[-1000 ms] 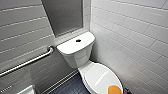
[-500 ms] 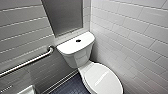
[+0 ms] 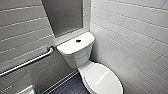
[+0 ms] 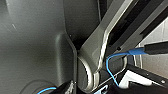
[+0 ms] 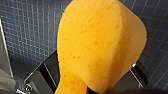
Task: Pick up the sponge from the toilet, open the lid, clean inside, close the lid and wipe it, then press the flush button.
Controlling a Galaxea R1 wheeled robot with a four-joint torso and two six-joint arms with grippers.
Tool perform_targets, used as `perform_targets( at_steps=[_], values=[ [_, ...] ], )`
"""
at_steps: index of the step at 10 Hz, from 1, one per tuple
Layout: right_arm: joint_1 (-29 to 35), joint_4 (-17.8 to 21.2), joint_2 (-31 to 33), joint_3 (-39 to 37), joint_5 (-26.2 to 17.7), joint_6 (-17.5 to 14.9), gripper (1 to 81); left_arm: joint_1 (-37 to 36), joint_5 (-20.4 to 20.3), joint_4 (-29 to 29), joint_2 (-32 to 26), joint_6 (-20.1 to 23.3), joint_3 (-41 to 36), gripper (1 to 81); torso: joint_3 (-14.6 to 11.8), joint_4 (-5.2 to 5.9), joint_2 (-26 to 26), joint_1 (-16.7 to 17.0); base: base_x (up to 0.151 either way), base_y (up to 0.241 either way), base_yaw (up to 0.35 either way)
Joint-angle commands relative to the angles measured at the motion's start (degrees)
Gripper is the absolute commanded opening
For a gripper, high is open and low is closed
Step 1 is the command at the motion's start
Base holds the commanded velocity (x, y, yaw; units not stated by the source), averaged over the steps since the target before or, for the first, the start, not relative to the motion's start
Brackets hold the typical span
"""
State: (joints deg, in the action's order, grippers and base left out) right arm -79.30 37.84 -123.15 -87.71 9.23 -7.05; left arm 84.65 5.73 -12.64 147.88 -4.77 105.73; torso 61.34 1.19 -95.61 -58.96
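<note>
The white toilet (image 3: 75, 53) stands in the corner, its boxy tank against the back wall. The lid (image 3: 102, 78) is down, smooth and bare. A small dark flush button (image 3: 78, 40) sits in the middle of the tank top. In the right wrist view the orange sponge (image 5: 100, 45) looms large above the dark tiled floor. My right gripper (image 5: 93, 86) is shut on the sponge's narrow end. The left wrist view looks at the robot's own grey body and a blue cable (image 4: 112, 62); the left gripper is open and holds nothing that I can see.
A steel grab bar (image 3: 27, 62) runs along the left wall. White tiled walls close in on the left and right, with a grey panel (image 3: 62, 15) behind the tank. Dark blue floor tiles (image 3: 72, 86) lie left of the bowl. A white object (image 3: 26, 90) sits at the lower left.
One second ago the orange sponge showed at the front edge of the lid in the head view; it has since dropped below the picture's edge. The toilet has not moved.
</note>
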Motion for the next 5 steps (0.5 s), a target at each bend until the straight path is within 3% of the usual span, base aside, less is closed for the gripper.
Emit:
perform_targets(
  at_steps=[1, 3, 5],
  values=[
    [-4.68, -7.60, -2.29, 2.56, -1.41, -0.51, 1.0, 0.55, 3.85, 0.42, -0.48, -0.07, -0.44, 81.1, 0.00, 0.00, 5.71, 3.67, 0.000, 0.000, 0.000],
    [-6.71, -8.31, -5.72, -0.25, -0.97, -0.51, 1.0, 0.39, 3.77, 0.51, 0.48, -0.07, 1.49, 81.1, -5.59, 0.00, 7.13, 4.63, 0.000, 0.000, 0.000],
    [-8.12, -9.09, -8.45, -3.24, -0.97, -0.60, 1.0, 0.56, 3.76, 1.04, 2.50, -0.07, 5.70, 81.1, -8.13, 0.00, 10.08, 6.51, 0.000, 0.000, 0.000]
  ],
)
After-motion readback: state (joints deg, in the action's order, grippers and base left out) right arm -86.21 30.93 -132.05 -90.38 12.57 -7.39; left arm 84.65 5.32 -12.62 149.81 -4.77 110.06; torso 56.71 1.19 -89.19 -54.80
